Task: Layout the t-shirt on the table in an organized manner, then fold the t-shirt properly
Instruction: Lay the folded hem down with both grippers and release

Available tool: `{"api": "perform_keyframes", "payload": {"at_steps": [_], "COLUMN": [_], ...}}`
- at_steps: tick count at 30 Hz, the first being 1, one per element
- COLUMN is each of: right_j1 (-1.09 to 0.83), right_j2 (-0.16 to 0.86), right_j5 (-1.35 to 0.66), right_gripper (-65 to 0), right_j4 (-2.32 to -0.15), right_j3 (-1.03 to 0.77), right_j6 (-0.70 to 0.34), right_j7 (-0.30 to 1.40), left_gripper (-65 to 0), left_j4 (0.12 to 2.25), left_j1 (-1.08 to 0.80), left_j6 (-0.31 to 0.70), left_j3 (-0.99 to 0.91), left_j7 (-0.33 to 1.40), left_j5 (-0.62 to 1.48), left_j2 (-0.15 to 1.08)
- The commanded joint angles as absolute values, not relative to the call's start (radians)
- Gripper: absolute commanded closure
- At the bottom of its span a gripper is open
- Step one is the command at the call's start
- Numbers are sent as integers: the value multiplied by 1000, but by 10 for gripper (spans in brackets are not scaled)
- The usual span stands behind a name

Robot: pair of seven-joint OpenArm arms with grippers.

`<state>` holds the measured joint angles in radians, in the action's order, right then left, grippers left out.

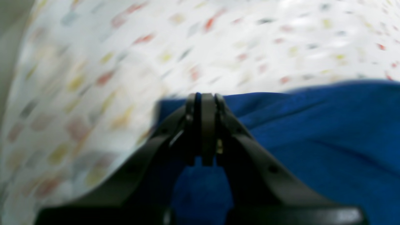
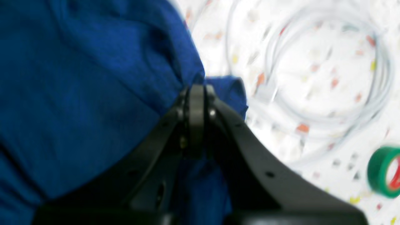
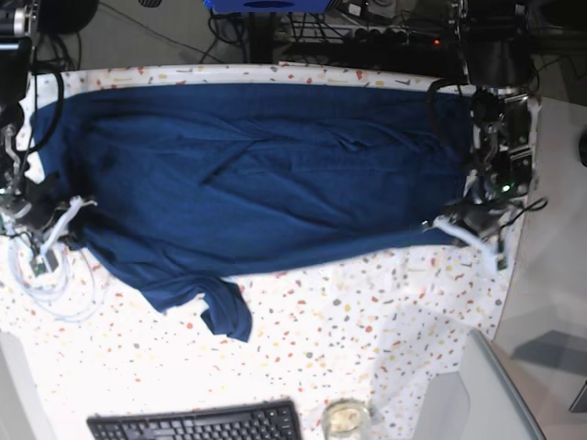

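The t-shirt point(image 3: 248, 174) lies stretched across the table point(image 3: 367, 330); we see the left gripper point(image 1: 204, 103) and right gripper point(image 2: 197, 93) each pinching its edge.

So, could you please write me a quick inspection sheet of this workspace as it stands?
Surface: table, white speckled cloth, near part bare.
Job's things: t-shirt, navy, stretched wide between both grippers across the far half; one sleeve hangs loose toward the near side.
Clutter: keyboard and glass jar at the near edge; green tape roll.
Grippers: left gripper shut on t-shirt edge; right gripper shut on t-shirt edge.
Cables: white cable coil on the table by the right gripper.
Surroundings: dark equipment and wires beyond the far edge.
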<state>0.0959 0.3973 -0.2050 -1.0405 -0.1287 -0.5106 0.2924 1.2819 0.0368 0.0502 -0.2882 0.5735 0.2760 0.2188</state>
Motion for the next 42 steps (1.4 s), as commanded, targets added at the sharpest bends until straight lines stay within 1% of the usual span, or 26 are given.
{"api": "perform_keyframes", "payload": {"at_steps": [1, 5, 8, 15, 19, 22, 27, 32, 38, 42], "right_j1": [117, 99, 65, -25, -88, -136, -197, -243, -240, -274], "right_j2": [432, 435, 426, 415, 358, 343, 343, 343, 344, 341], "right_j5": [-216, -217, -217, -219, -217, -217, -217, -217, -217, -217], "right_gripper": [0, 0, 0, 0, 0, 0, 0, 0, 0, 0], "right_j4": [-1056, -1099, -1173, -1303, -1379, -1422, -1431, -1429, -1437, -1520], "right_j3": [-137, -143, -206, -252, -305, -323, -325, -325, -325, -374], "right_j6": [-507, -507, -507, -507, -507, -507, -507, -507, -504, -506], "right_j7": [272, 341, 397, 510, 516, 516, 516, 512, 515, 544], "left_gripper": [0, 0, 0, 0, 0, 0, 0, 0, 0, 0], "left_j4": [1336, 1400, 1408, 1446, 1534, 1572, 1581, 1661, 1672, 1666], "left_j1": [50, -2, -30, -94, -153, -194, -249, -298, -305, -311], "left_j6": [45, 45, 45, 45, 44, 42, 41, 44, 44, 44], "left_j3": [-312, -321, -321, -332, -334, -334, -348, -444, -420, -417], "left_j7": [559, 585, 587, 587, 587, 587, 581, 587, 587, 587], "left_j5": [278, 277, 275, 275, 277, 277, 277, 271, 269, 269], "left_j2": [236, 240, 236, 216, 213, 213, 213, 176, 173, 173]}}
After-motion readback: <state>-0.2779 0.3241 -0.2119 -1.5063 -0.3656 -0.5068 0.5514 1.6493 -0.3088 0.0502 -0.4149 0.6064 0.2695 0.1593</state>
